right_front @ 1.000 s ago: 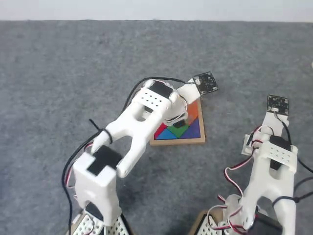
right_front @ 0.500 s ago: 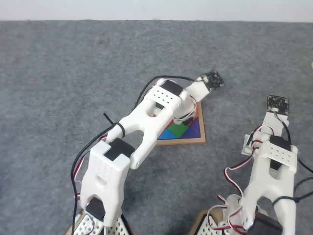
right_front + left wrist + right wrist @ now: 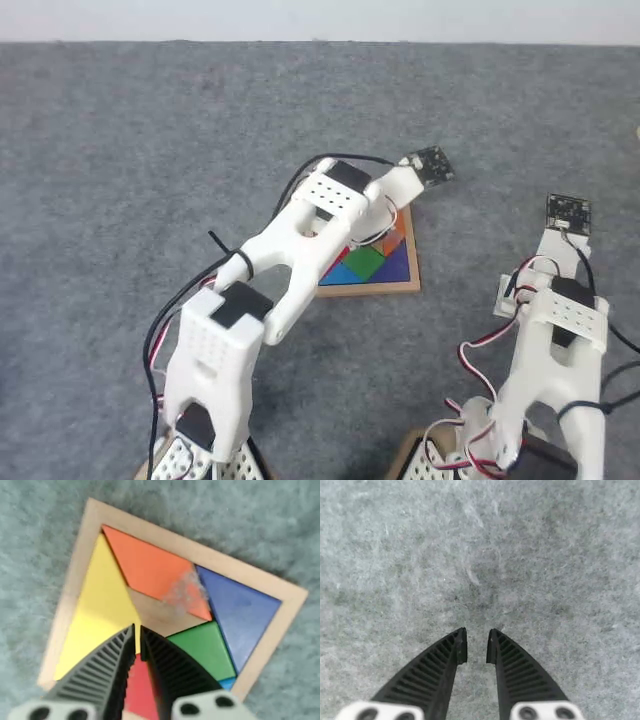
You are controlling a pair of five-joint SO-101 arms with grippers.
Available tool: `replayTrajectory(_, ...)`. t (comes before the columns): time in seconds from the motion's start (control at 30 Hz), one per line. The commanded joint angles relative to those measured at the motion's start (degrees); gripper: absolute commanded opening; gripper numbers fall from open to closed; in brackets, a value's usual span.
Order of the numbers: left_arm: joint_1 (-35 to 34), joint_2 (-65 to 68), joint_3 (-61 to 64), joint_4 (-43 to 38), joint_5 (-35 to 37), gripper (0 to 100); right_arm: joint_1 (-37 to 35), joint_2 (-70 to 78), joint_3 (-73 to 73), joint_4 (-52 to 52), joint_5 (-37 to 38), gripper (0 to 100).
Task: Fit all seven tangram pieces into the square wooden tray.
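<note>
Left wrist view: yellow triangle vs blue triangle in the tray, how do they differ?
The yellow triangle borders the bare wooden gap; the blue triangle does not, meeting the orange piece and green piece instead. The left hand hangs over the yellow triangle's edge; the blue triangle lies clear of it. Both lie flat inside the tray, along opposite sides.

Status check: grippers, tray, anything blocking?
Left gripper shut, empty, over square wooden tray. Right gripper slightly open above grey carpet. Bare triangular gap mid-tray. No obstruction seen.
</note>
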Motion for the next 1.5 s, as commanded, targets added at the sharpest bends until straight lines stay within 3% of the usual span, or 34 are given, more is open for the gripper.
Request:
replayTrajectory(0.0, 0.3, -7.0, -3.0, 0.9, 2.9, 1, -0.7, -0.1, -0.5, -0.8, -0.3, 7.5)
replayTrajectory(0.2, 3.4, -6.2, -3.0, 0.5, 12.3, 2, -0.2, -0.4, -0.5, -0.9, -0.7, 7.5)
replayTrajectory(0.4, 5.4, -0.4, -3.3, -1.7, 23.4, 20, 0.0, -0.2, -0.5, -0.8, -0.6, 7.5)
replayTrajectory(0.67, 5.3, 3.5, -3.3, -1.5, 21.1, 15, 0.0, -0.2, -0.5, -0.8, -0.5, 7.5)
replayTrajectory(0.83, 5.3, 3.7, -3.3, -1.4, 20.0, 0, 0.0, -0.2, -0.5, -0.8, -0.5, 7.5)
replayTrajectory(1.2, 4.8, -9.1, -3.5, 4.7, 17.9, 1, 0.0, -0.2, -0.5, -0.5, -0.5, 7.5)
replayTrajectory(1.33, 0.4, -18.5, -3.5, 7.0, 18.5, 1, 0.0, -0.2, -0.5, -0.4, -0.5, 7.5)
replayTrajectory(1.47, -10.4, -28.8, -3.5, 10.0, 19.2, 1, -0.2, -0.2, -0.5, -0.4, -0.5, 7.5)
